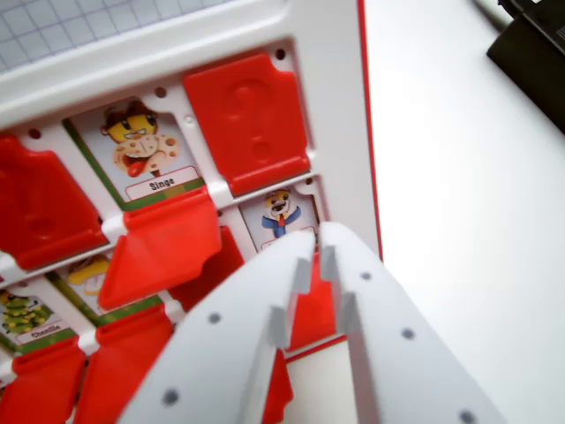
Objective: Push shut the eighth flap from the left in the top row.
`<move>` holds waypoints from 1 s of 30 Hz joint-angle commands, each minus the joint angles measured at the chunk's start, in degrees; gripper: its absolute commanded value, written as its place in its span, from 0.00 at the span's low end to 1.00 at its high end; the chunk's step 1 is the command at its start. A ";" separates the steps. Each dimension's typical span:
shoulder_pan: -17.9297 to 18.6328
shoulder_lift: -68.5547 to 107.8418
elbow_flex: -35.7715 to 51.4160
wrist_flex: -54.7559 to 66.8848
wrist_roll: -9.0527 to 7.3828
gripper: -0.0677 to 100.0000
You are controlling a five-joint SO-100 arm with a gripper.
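Flap sits red at the board's top right corner, beside the monkey card, and your gripper, fingers nearly together and empty, hovers below it, so press on gently and squarely.

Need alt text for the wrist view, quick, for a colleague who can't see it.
White gripper, jaws nearly closed and empty, hovers over a white game board of red flaps. One flap with a question mark lies shut beside an uncovered "Singe" monkey card.
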 commanded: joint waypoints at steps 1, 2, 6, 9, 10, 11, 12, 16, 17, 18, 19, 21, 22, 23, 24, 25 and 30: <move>-0.18 16.35 1.93 3.87 -0.35 0.00; -0.18 18.81 3.43 5.01 -0.53 0.00; -0.70 30.67 11.95 8.88 -1.32 0.00; -1.14 41.04 21.09 10.02 -2.72 0.00; -1.32 44.47 24.43 10.11 -3.34 0.00; -1.49 47.90 27.33 10.81 -3.78 0.00; -1.76 51.06 29.36 12.30 -4.13 0.00; -3.16 62.93 36.91 16.88 -5.01 0.00; -3.69 65.65 38.50 17.93 -5.27 0.00; -4.31 68.12 39.55 19.42 -5.36 0.00; -5.01 70.22 40.08 21.27 -5.36 0.00; -6.77 74.88 42.01 23.64 -5.36 0.00; -7.73 77.17 42.89 24.79 -5.45 0.00; -8.79 79.28 43.33 26.46 -5.54 0.00; -10.02 81.12 43.59 28.04 -5.54 0.00; -11.25 82.79 43.59 29.62 -5.54 0.00; -14.77 88.51 43.86 34.80 -5.89 0.00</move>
